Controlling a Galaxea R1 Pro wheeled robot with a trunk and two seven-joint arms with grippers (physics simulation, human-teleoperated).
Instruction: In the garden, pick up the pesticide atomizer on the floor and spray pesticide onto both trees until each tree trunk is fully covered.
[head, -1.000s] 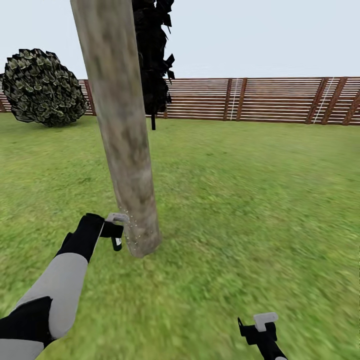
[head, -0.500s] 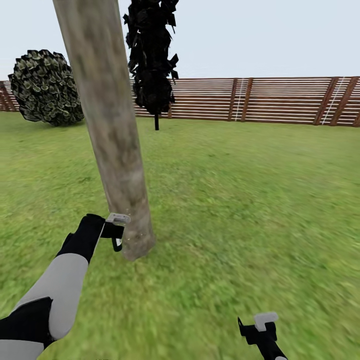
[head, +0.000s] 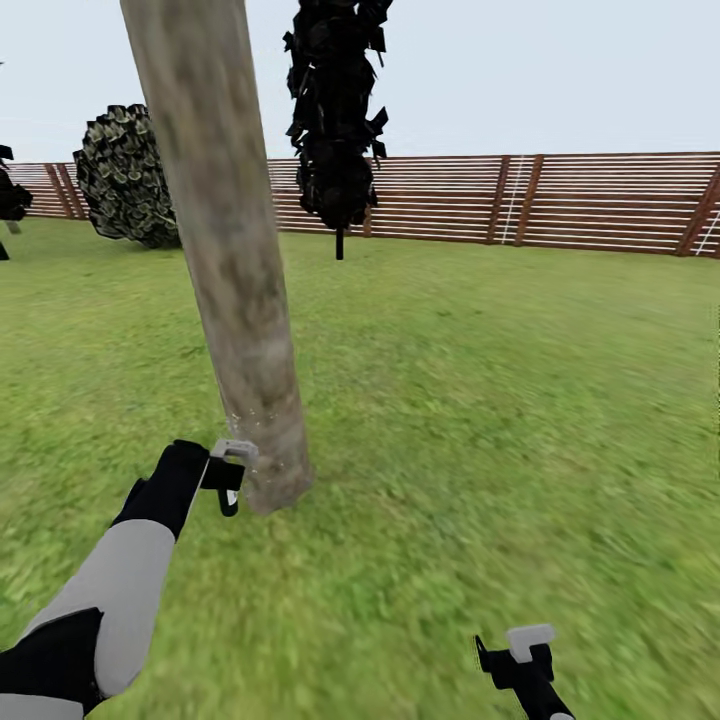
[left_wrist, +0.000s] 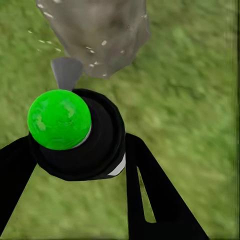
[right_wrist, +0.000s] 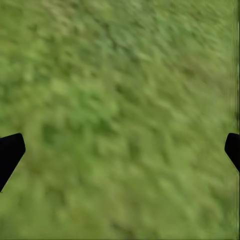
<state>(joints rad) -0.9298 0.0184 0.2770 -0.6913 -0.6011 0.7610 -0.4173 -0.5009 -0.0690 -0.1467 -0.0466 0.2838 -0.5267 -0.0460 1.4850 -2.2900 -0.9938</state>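
Note:
A thick pale grey-brown tree trunk (head: 240, 290) leans up from the grass (head: 480, 400) just ahead of me. My left gripper (head: 228, 478) hangs low beside the trunk's base, nearly touching the bark. It is shut on the pesticide atomizer (left_wrist: 75, 132), a black bottle with a bright green cap and a grey nozzle aimed at the trunk (left_wrist: 100, 25). Tiny pale pesticide specks (left_wrist: 104, 43) dot the bark and the air around the nozzle. My right gripper (head: 515, 655) is low at the front right, open over bare grass (right_wrist: 120, 100), its fingertips (right_wrist: 10, 150) spread wide.
A black-foliaged conifer (head: 335, 120) and a round leafy bush (head: 128, 175) stand before the brown slat fence (head: 560, 200) at the back. Another dark conifer (head: 10, 200) shows at the far left edge. Open lawn stretches to the right of the trunk.
The whole view has swung, so bush, conifer and fence sit further right in the picture. My left gripper has stayed at the trunk's base with the atomizer. The right arm has not moved.

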